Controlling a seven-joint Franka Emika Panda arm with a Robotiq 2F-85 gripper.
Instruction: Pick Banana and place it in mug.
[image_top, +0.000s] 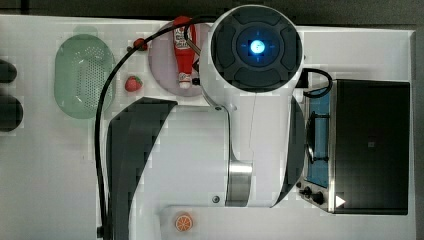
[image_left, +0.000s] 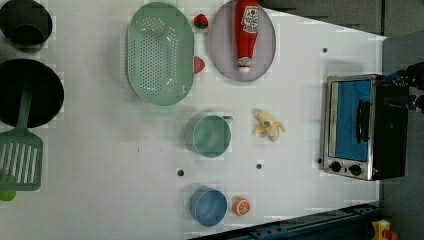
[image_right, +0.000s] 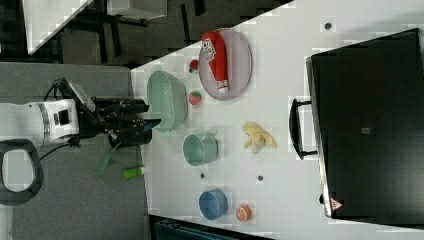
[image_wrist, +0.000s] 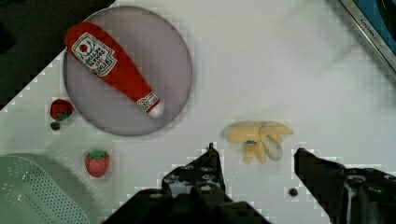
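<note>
- The black two-fingered claw (image_wrist: 254, 163) is standing wide apart and holding nothing, with a bare gap between its fingers in the wrist view.
- The peeled yellow toy banana (image_left: 268, 125) is lying on the white counter (image_left: 100, 150), and in the wrist view it is sitting just beyond the gap between the claw's fingers, apart from both.
- The small round pale green translucent mug (image_left: 208, 135) is standing upright on the counter near the banana, on the left view's left of it, not touching it.
- The red soft ketchup bottle (image_left: 246, 32) is lying on the round grey plate (image_left: 222, 55).
- The large green oval perforated colander (image_left: 159, 52) is sitting beside the plate, with two small red strawberries (image_left: 199, 64) between them.
- The round blue cup (image_left: 207, 205) is standing just beside an orange slice (image_left: 241, 205).
- The silver toaster oven (image_left: 360, 127) is sitting at the left view's right.
</note>
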